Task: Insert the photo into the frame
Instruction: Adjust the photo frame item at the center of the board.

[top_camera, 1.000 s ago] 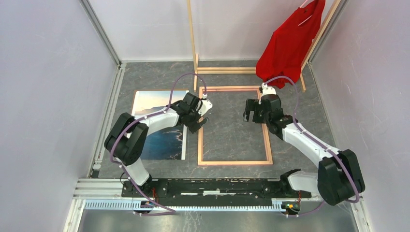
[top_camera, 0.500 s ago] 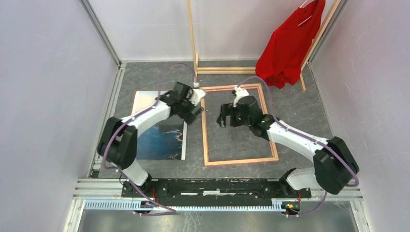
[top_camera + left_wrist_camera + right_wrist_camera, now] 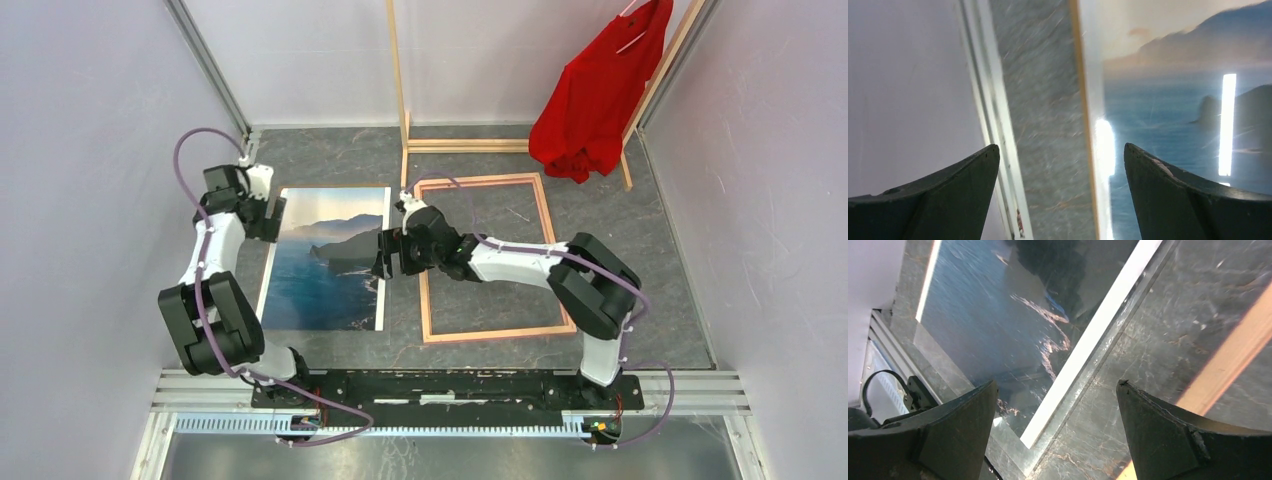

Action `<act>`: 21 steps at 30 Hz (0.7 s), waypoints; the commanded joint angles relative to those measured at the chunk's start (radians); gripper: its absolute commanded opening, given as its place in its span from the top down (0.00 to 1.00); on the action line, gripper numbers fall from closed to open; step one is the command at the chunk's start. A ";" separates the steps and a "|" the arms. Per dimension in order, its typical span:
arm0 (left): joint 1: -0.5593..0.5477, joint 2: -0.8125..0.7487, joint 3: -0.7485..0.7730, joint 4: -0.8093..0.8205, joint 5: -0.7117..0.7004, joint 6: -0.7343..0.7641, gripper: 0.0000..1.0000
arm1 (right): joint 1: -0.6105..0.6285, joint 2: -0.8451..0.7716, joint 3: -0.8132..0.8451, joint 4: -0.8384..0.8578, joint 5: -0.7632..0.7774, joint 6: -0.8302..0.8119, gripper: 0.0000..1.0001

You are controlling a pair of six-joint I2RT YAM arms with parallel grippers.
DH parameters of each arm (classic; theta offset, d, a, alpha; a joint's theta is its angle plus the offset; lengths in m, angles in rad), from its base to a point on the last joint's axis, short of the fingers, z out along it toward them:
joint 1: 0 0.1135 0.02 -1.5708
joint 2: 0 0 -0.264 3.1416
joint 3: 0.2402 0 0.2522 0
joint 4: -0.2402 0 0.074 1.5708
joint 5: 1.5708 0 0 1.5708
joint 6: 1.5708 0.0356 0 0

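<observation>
**Top external: ready to grip the photo [image 3: 325, 262] at both sides**

Lying flat, just left of the frame [image 3: 492, 334]. Open wide and empty: left gripper [image 3: 272, 218], right gripper [image 3: 384, 256]. Better to pinch only opposite borders and lift evenly.

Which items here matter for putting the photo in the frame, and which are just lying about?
Job: the photo, lying flat; the frame, empty, beside it.
Lying about: the red shirt; the wooden clothes rack at the back.

Left gripper [image 3: 272, 216] spread wide, stretched far forward, right gripper [image 3: 383, 256] spread wide, stretched across leftward
</observation>
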 commanded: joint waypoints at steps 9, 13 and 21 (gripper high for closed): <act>0.153 0.050 -0.148 0.170 -0.060 0.148 0.00 | 0.015 0.144 0.059 0.022 -0.018 0.137 0.05; 0.163 0.091 -0.157 0.196 -0.050 0.126 0.01 | 0.014 0.167 0.063 0.021 -0.015 0.159 0.06; 0.162 0.140 -0.204 0.225 -0.005 0.092 0.00 | 0.017 0.216 0.089 -0.001 -0.023 0.191 0.07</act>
